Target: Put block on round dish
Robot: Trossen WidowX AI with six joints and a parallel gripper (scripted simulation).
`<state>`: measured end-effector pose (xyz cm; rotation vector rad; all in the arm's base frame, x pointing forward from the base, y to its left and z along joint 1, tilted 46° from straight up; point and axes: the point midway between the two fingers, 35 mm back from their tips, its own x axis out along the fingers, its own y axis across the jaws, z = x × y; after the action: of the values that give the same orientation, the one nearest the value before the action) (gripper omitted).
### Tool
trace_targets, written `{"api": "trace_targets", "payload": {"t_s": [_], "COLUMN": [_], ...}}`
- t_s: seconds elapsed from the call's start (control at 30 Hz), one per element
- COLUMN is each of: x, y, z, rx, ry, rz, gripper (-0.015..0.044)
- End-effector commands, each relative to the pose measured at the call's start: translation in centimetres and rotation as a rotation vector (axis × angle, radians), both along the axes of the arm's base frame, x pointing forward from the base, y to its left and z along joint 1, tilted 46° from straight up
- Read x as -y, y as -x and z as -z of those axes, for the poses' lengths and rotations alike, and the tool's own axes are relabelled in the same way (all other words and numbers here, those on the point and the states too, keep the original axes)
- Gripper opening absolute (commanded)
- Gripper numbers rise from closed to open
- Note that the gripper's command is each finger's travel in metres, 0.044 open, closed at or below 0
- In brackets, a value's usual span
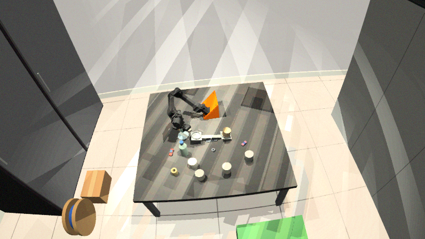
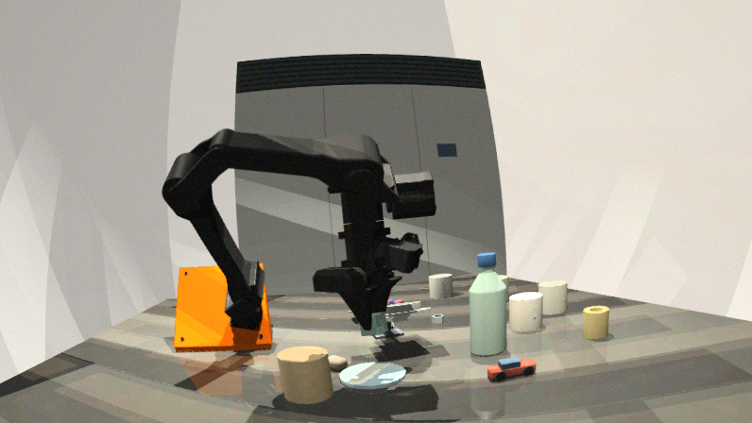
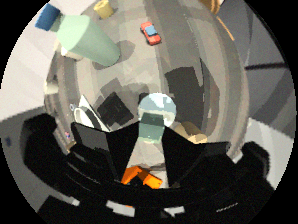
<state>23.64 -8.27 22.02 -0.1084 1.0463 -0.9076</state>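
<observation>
My gripper (image 2: 373,321) (image 3: 150,125) points down and is shut on the teal-green block (image 2: 366,331) (image 3: 151,120), held in the air. In the wrist view the block overlaps the near part of the round pale-blue dish (image 1: 183,136) (image 2: 372,376) (image 3: 157,101); the exact offset is hard to tell. A tan cup (image 2: 305,375) (image 3: 192,132) stands on the table beside the dish; the arm hides it in the top view. The other cup (image 1: 226,132) stands on the balance's right end. The balance (image 1: 211,136) has an empty left end with a ring.
A green bottle (image 1: 183,150) (image 2: 487,314) (image 3: 90,40) and a red toy car (image 1: 171,151) (image 2: 511,368) (image 3: 150,33) are near the dish. A pebble (image 2: 337,363) lies between tan cup and dish. An orange panel (image 1: 211,103) (image 2: 202,310) stands behind. Several pale cylinders stand farther off.
</observation>
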Motion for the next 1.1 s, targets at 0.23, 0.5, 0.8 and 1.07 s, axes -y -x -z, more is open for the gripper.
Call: {"api": "trace_targets", "payload": {"t_s": [0.23, 0.5, 0.8, 1.07], "x": [2.1, 4.1, 4.7, 5.5], "y": [0.5, 0.1, -0.1, -0.3], "z": [0.9, 2.8, 3.3, 4.1], "rx": [-0.009, -0.007, -0.007, -0.007], "ry": [0.017, 0.021, 0.021, 0.023], "rz": [0.007, 0.006, 0.006, 0.006], "gripper": [0.0, 0.0, 0.0, 0.0]}}
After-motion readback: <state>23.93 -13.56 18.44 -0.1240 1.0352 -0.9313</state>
